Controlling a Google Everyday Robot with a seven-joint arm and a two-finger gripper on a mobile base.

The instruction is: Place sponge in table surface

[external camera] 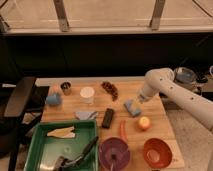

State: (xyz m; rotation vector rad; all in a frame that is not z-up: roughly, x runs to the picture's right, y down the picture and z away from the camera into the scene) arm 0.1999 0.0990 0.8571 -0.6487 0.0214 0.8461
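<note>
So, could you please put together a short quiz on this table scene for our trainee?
1. Where is the gripper?
2. True or false: the sponge lies in the tray.
3. Which thing sits right beside the tray? A) purple bowl B) orange bowl C) white cup

Key
1. Toward the right side of the table, right at the sponge's far end.
2. False: the sponge is on the table, well away from the tray.
3. A
</note>
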